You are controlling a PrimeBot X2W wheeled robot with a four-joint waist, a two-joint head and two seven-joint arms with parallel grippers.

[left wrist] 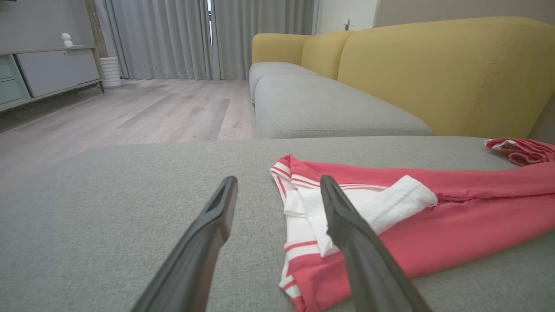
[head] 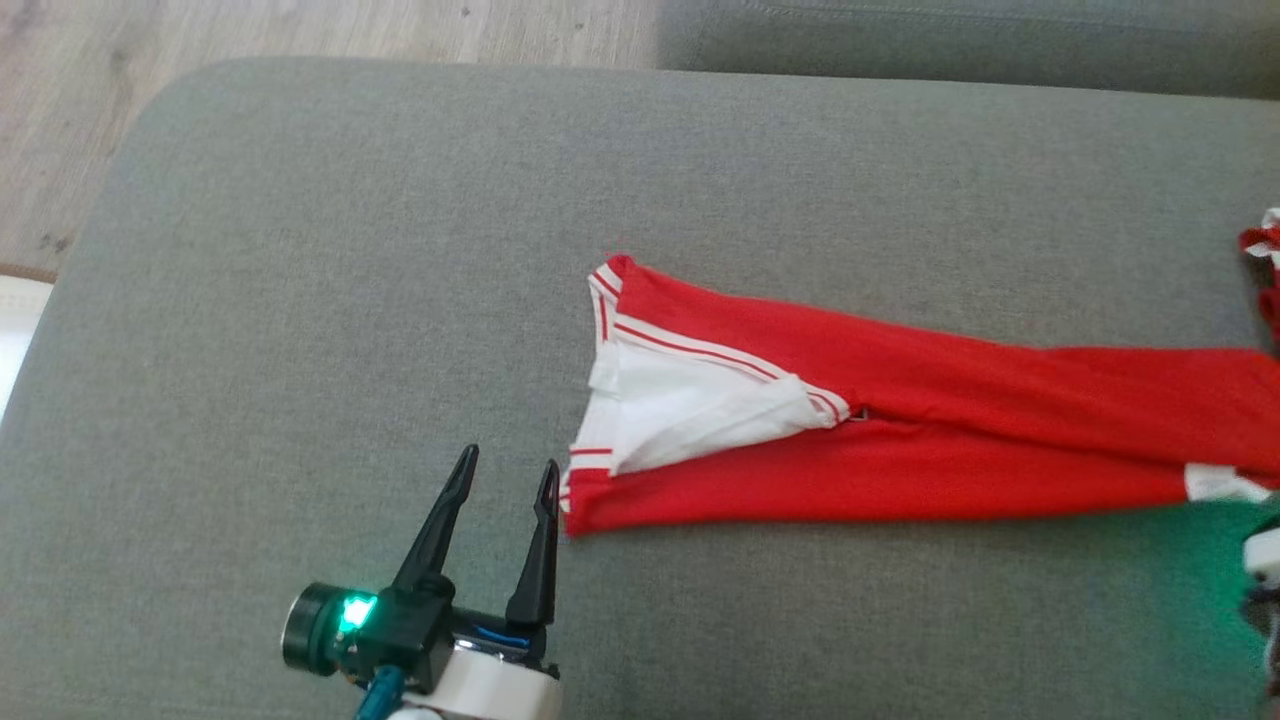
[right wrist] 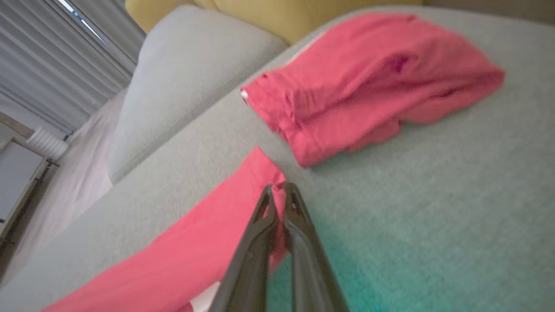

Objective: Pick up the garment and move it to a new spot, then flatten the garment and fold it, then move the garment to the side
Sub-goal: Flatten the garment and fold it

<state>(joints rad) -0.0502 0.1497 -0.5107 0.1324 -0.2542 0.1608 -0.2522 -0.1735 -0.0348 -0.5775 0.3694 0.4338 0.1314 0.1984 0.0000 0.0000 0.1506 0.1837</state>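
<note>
I count two red-and-white garments (head: 900, 420), two dark claws, the left claw (head: 509, 460) and the right claw (right wrist: 279, 187), one yellow-backed sofa (left wrist: 433, 65) and one cabinet (left wrist: 56, 69).

**Your robot's hardware, up close**

On your left gripper (head: 509, 458) you'll see two long black fingers (left wrist: 197, 247), smooth and matte. Each tapers to a narrow tip with a shallow recess just below it. They are set in a black block, and beside it sits a dark round housing (head: 303, 628) with a glowing green light (head: 357, 611). A thin blue cable (head: 500, 636) crosses the base, a teal connector (head: 381, 693) sits beneath, and the wrist (head: 495, 692) behind is glossy white. Your right gripper (right wrist: 279, 187) has the same slim dark fingers (right wrist: 310, 268), which look greyish here.
</note>
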